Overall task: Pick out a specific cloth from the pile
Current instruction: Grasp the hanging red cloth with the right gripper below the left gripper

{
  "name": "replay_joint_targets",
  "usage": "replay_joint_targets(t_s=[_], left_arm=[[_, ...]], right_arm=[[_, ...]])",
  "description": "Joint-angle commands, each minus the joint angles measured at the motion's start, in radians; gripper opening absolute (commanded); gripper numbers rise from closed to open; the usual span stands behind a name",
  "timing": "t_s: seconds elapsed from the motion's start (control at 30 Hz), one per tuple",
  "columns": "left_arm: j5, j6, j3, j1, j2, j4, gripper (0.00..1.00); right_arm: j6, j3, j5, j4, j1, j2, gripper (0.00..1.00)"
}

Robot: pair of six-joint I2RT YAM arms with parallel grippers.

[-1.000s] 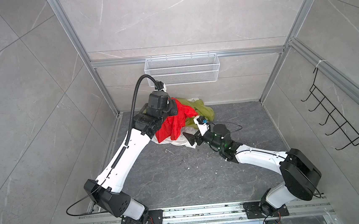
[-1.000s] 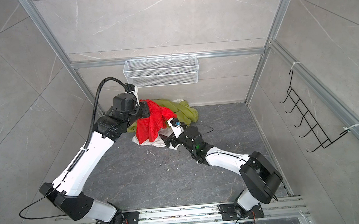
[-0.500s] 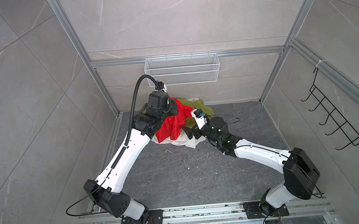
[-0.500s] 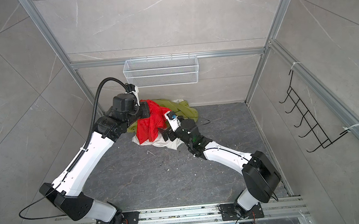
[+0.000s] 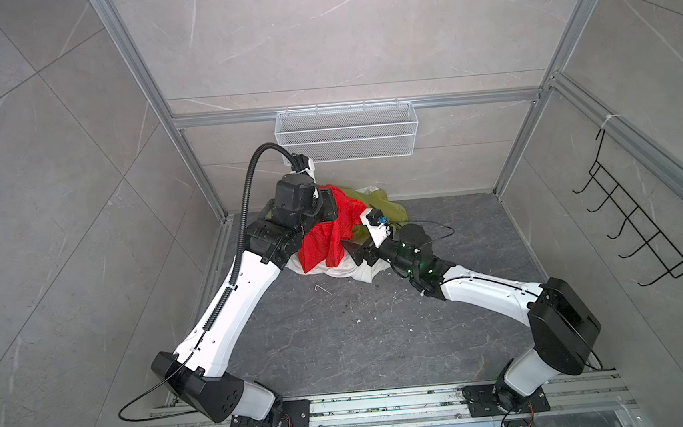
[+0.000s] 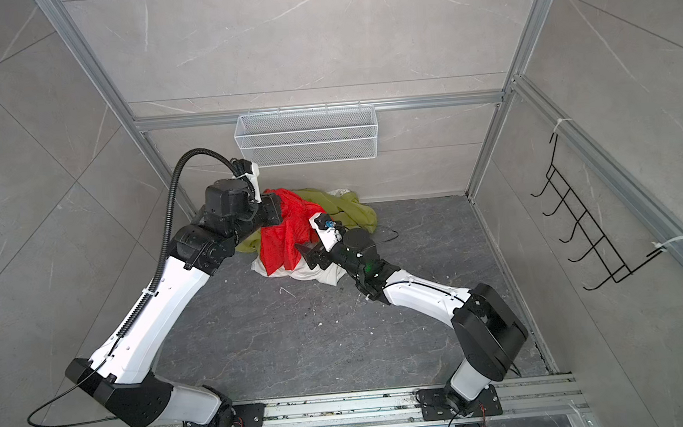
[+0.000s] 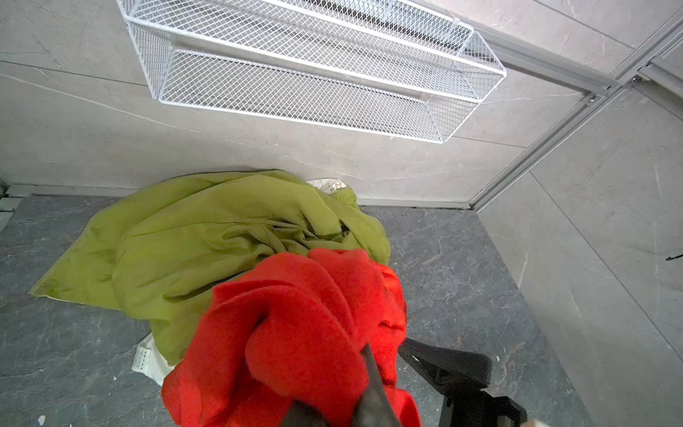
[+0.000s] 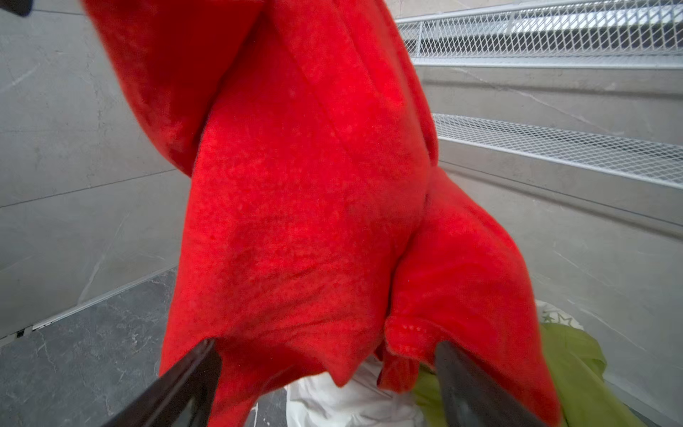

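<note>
Back against the wall (image 5: 445, 173), the pile (image 5: 367, 216) sat under the hanging red cloth (image 5: 325, 241), pinched tight by the left gripper (image 5: 328, 208). Right gripper (image 8: 327, 347) had jaws spread round its hem. Closing low could've snagged the white cloth (image 5: 332, 273) too. Wall crowded behind, but the floor (image 5: 341, 339) was open up front.

The tips of the left claw (image 7: 343, 406) were buried in folds of the cloth (image 7: 295, 332) and cut off by the left wrist view's edge. The white cloth (image 5: 327, 272) lay mostly hidden beneath it and the olive-green cloth (image 5: 385, 209). Up close, the cloth was blurred; whether the right claw (image 8: 327, 349) touched it was unclear.
</note>
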Motion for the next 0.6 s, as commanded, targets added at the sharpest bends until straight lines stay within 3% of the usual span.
replay_joint_targets(t_s=[0.0,0.1,0.57], left_arm=[[0.034,-0.03,0.011,-0.003,-0.047,0.108,0.0],[0.049,-0.038,0.013,-0.003,-0.051,0.111,0.0],[0.096,-0.066,0.019,-0.004,-0.061,0.122,0.0]], right_arm=[[0.006,-0.017,0.03,0.071,0.019,0.026,0.94],[0.001,-0.015,0.066,0.101,0.029,0.044,1.0],[0.013,0.021,0.131,0.224,0.064,0.127,1.0]])
